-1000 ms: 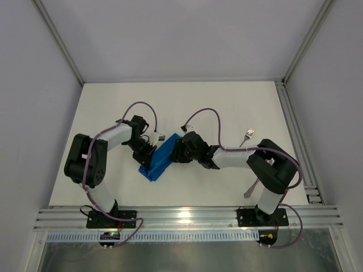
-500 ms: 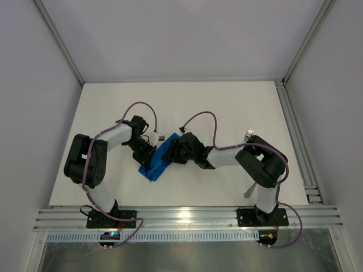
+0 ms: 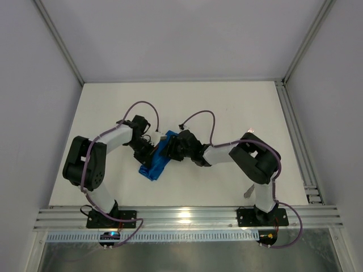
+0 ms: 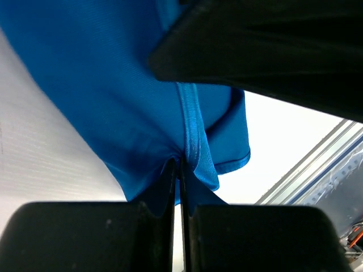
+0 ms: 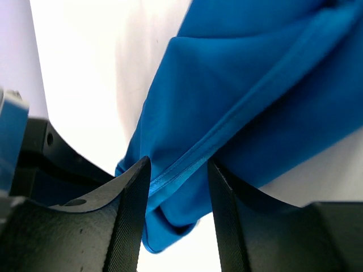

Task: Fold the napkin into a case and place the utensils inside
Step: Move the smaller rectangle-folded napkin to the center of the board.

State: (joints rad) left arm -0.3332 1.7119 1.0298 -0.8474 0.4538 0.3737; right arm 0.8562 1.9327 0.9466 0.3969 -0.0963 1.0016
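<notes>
The bright blue soft cloth napkin [image 3: 154,167] lies bunched mid-way across the white table [image 3: 227,107], a stitched hem ridging it. The left gripper [image 4: 180,165] pinches that hem tight; the right gripper [image 5: 177,170] straddles it, jaws apart, apparently not yet clamping.

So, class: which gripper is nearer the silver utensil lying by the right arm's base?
Right. The right gripper sits on the right of the napkin, toward the utensil; the left gripper is across the napkin, farther away.

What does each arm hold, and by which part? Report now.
Left gripper: jaws shut on the napkin, pinching its hemmed edge. Right gripper: holds nothing; its open jaws straddle the hem and are closing on it.
</notes>
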